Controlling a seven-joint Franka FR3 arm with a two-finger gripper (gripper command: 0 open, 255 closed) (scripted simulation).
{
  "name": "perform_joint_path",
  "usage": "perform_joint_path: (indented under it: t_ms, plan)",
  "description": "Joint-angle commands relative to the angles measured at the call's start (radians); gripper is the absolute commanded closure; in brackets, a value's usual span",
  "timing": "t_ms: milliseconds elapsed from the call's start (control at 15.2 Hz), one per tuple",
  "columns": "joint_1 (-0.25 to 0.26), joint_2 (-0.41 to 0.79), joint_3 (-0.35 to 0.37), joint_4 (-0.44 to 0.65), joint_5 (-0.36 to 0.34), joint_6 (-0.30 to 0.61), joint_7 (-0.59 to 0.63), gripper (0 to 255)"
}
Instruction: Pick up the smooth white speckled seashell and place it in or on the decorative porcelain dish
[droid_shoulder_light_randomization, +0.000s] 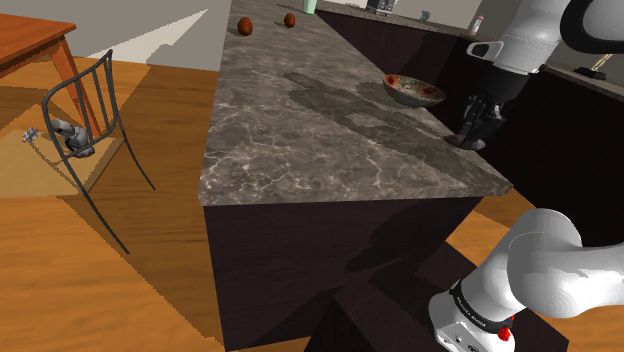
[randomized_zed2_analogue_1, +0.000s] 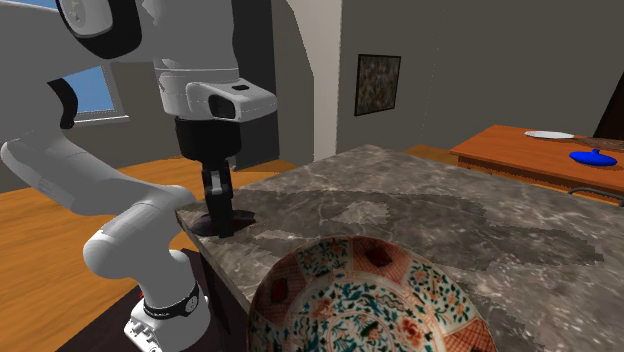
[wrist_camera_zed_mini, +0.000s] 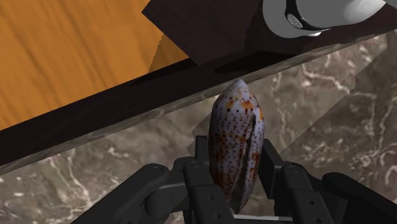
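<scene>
A long speckled seashell (wrist_camera_zed_mini: 235, 137), pale with orange-brown patches and dark dots, lies on its side between my black fingers (wrist_camera_zed_mini: 202, 167), which press on both its sides. My gripper (wrist_camera_zed_mini: 235, 147) is shut on it, low over the marble counter close to its edge. In the shoulder view the gripper (droid_shoulder_light_randomization: 468, 134) is at the counter's near right corner, a short way nearer than the patterned dish (droid_shoulder_light_randomization: 413, 92). In the second exterior view the gripper (randomized_zed2_analogue_1: 222, 220) points straight down at the counter's corner, and the red, green and white dish (randomized_zed2_analogue_1: 370, 300) lies in the foreground.
The grey marble counter (droid_shoulder_light_randomization: 320, 130) runs away from the stand; two brown egg-shaped things (droid_shoulder_light_randomization: 244, 25) (droid_shoulder_light_randomization: 290, 19) sit at its far end. A wire chair (droid_shoulder_light_randomization: 90, 130) and a wooden table (droid_shoulder_light_randomization: 30, 40) stand on the wood floor beyond the shoulder view's left.
</scene>
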Motion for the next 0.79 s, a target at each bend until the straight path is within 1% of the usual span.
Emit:
perform_joint_path:
  t_ms: [0,66,726]
  plan:
    - [0.000,0.000,0.000,0.000,0.000,0.000,0.000,255]
    - [0.000,0.000,0.000,0.000,0.000,0.000,0.000,255]
    - [0.012,0.060,0.015,0.170,0.018,-0.111,-0.004,255]
